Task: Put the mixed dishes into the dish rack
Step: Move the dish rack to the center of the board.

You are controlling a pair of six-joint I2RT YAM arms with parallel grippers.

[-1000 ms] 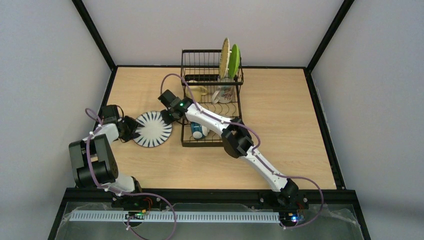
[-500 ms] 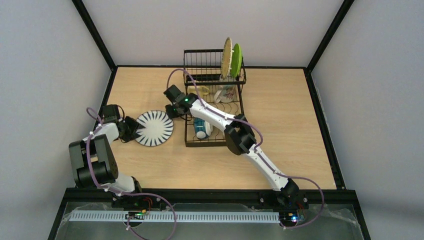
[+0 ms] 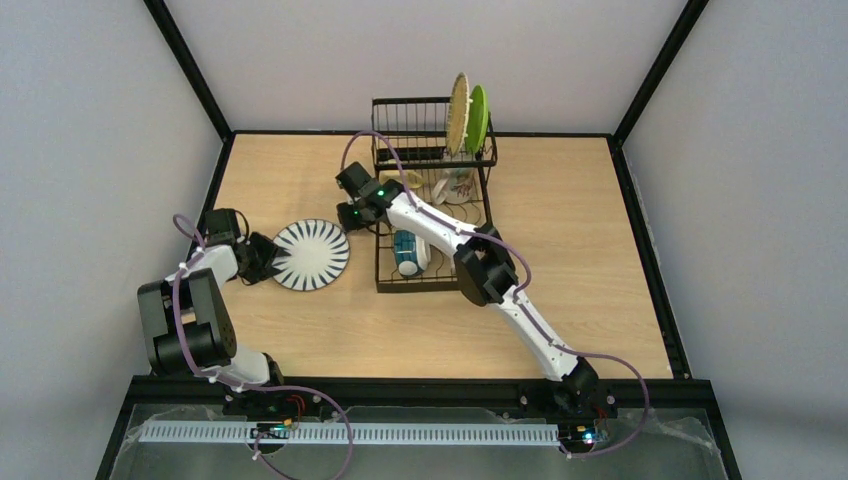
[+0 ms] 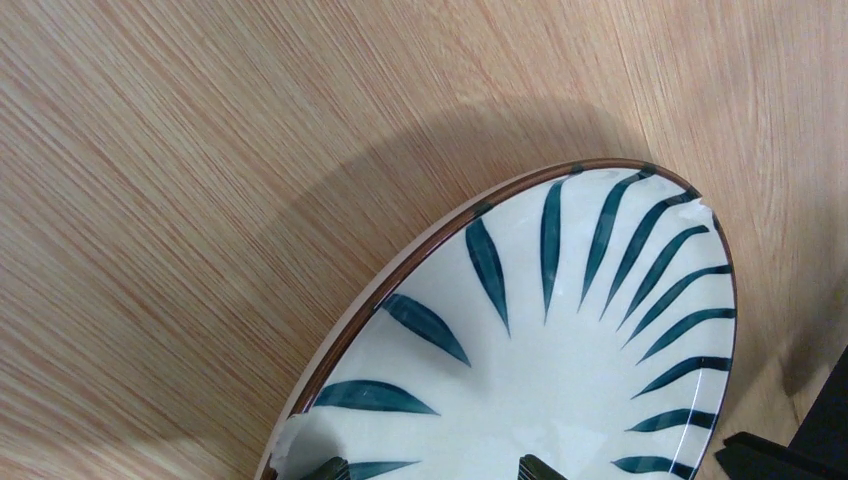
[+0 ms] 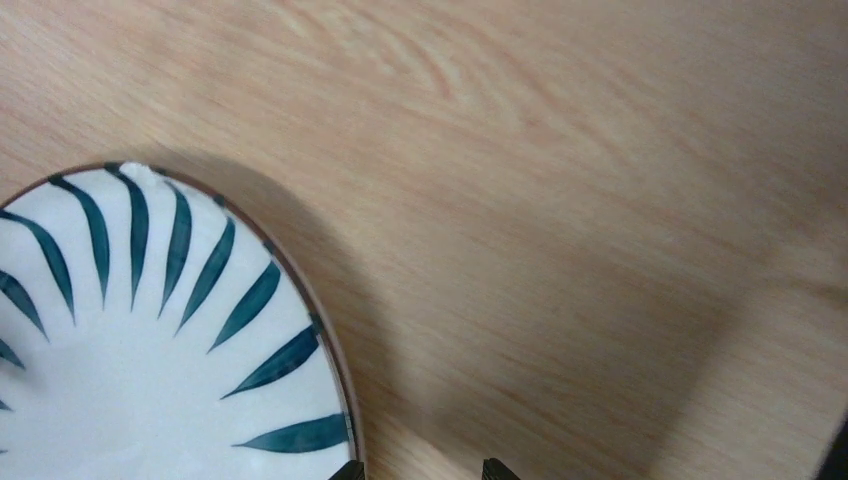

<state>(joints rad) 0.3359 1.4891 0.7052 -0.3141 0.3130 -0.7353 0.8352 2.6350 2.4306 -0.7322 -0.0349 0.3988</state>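
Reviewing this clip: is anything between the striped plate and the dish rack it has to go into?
Yes. The right gripper and its wrist sit between the black-striped white plate and the dish rack, by the rack's left wall, on the direct path. The left gripper is at the plate's left rim.

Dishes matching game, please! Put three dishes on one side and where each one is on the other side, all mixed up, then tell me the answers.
Dishes:
1. black-striped white plate
2. lime green plate
3. blue mug

Places:
A. standing upright at the far end of the dish rack
B. inside the near end of the dish rack
C. outside the dish rack, to its left

Pairs: 1-C, 2-A, 3-B
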